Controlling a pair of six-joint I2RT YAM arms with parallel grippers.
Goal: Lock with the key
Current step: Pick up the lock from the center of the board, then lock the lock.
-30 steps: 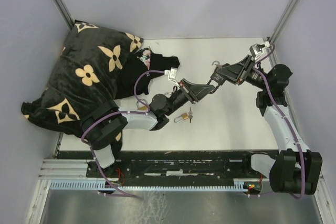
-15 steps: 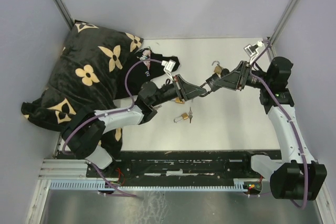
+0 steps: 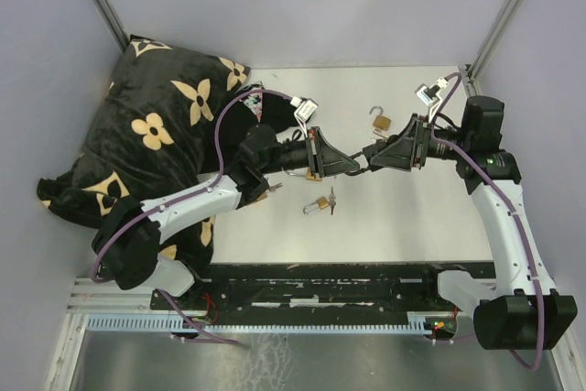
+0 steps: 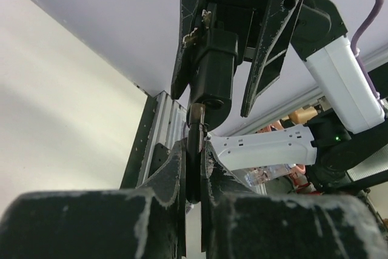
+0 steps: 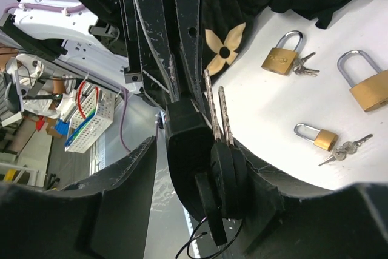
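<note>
Black blocky padlock is sitting between right end effector's spread fingers. Left end effector is pinching its thin metal stem.

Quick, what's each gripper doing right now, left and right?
Left gripper: shut on the shackle of a black padlock.
Right gripper: open, jaws straddling that padlock's black body.

White table. A black cushion with tan flowers occupies its left rear corner. Four brass padlocks lie on the bare surface: large padlock; keyed padlock near the cushion; small padlock with its keys beside it; another padlock farther back.
</note>
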